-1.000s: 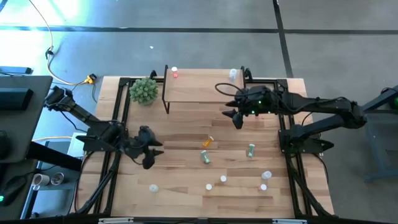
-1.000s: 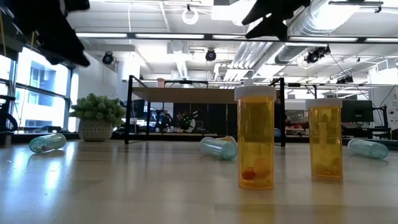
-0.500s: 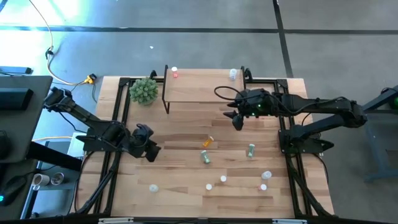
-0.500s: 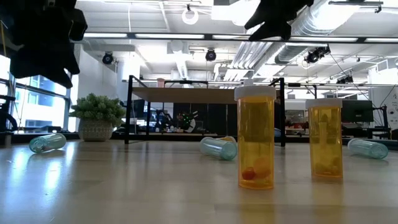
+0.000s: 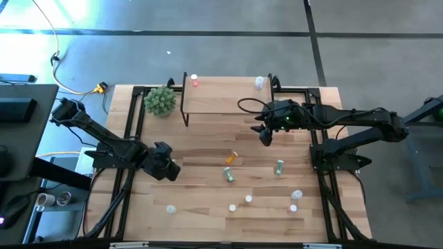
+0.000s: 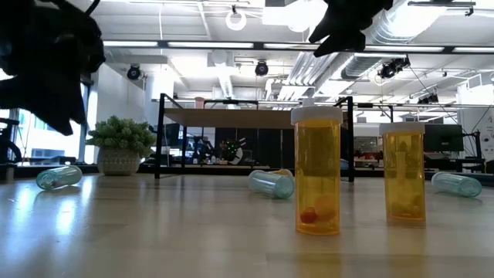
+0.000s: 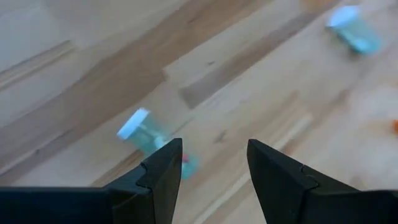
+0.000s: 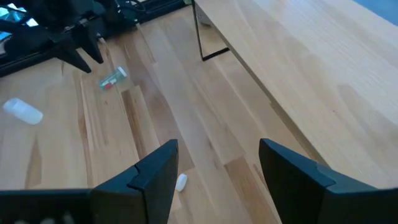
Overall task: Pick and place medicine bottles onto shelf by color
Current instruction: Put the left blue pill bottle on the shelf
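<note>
1. Two arms are working over the wood-plank table [image 5: 208, 149]; the left gripper [image 5: 166, 168] is hanging above the table's left side, its fingers [image 7: 163, 171] standing apart with nothing between them.
2. Just ahead of those fingers, the left wrist view is showing a green bottle [image 7: 149, 135] with a pale cap lying on its side on the planks, and a second green bottle [image 7: 353, 29] lying farther off.
3. The right gripper [image 5: 265, 135] is hovering just off the shelf [image 5: 221, 97], near its front right corner, with its fingers [image 8: 155, 171] partly open and empty.
4. On the shelf, a pink bottle [image 5: 194, 81] is standing at the back left corner and a clear bottle [image 5: 259, 82] at the back right corner, well apart.
5. On the table in front of the shelf, an orange bottle [image 5: 231, 158] and two green ones [image 5: 228, 174] [image 5: 279, 167] are lying near the middle.
6. Nearer the front edge, several white-capped bottles [image 5: 248, 199] are standing scattered; two orange ones [image 6: 317, 171] [image 6: 404, 172] are filling the low view upright.
7. A green spiky plant [image 5: 160, 101] is sitting just left of the shelf.
</note>
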